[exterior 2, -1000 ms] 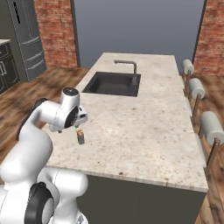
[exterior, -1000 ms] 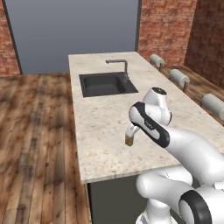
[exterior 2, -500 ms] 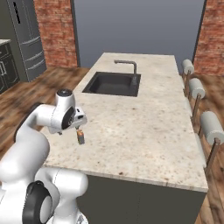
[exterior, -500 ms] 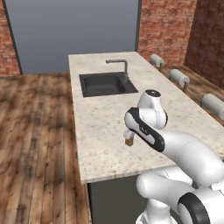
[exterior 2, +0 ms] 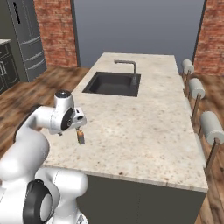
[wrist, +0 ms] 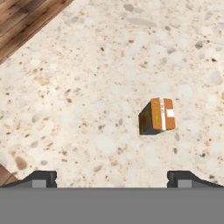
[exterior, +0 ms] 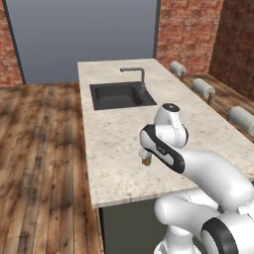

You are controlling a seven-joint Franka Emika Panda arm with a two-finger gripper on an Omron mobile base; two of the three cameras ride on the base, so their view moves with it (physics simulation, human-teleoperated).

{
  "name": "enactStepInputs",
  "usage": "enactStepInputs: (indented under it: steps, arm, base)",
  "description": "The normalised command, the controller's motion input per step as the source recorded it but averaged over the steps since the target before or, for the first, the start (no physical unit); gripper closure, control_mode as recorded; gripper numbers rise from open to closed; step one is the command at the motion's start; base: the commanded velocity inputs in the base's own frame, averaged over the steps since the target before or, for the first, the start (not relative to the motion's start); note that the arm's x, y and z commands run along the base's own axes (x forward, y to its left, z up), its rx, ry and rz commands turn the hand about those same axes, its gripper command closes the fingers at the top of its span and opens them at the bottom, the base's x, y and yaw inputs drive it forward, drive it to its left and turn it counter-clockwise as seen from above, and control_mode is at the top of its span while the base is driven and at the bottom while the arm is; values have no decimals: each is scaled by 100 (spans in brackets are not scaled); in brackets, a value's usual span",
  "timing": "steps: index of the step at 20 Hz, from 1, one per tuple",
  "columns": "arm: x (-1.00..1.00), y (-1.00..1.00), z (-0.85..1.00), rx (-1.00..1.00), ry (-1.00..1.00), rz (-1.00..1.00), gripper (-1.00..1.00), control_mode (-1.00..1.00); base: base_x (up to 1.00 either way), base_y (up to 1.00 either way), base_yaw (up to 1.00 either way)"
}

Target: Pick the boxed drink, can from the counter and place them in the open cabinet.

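Observation:
The boxed drink [wrist: 157, 116], an orange carton with a dark green side, stands upright on the beige speckled counter [wrist: 87, 65] near its left edge. My gripper [wrist: 113, 178] hangs above it, open and holding nothing, with the carton ahead of the fingertips [wrist: 41, 177] and right of centre. In the right base view the hand's gripper [exterior 2: 79, 129] sits just over the boxed drink [exterior 2: 81, 138]. In the left base view the boxed drink [exterior: 145, 160] peeks out beneath my forearm. The can and the open cabinet are out of view.
A dark inset sink [exterior 2: 113, 84] with a curved faucet [exterior 2: 131, 70] lies at the far part of the counter [exterior 2: 144, 122]. Stools [exterior 2: 197, 87] line its right side. Wooden floor [exterior: 44, 149] runs along the left edge. A grey fridge [exterior 2: 26, 39] stands far left.
The arm has shifted slightly left toward the counter's edge, bringing the hand over the carton. The carton has not moved and the jaws have stayed open.

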Motion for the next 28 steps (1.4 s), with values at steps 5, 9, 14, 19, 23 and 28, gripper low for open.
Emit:
enactStepInputs:
  steps: [5,9,14,19,23,28]
  arm:
    - [47,0,-18,0,0,0,-100,-100]
    - [44,-3,-20,0,0,0,-100,-100]
    - [25,-14,-17,0,0,0,-100,-100]
    - [17,-8,-7,0,0,0,-100,-100]
    - [0,0,0,0,0,0,-100,-100]
    - [0,0,-6,0,0,0,-100,-100]
  base:
    - [0,0,0]
    - [0,0,0]
    - [0,0,0]
    - [0,0,0]
    - [0,0,0]
    - [0,0,0]
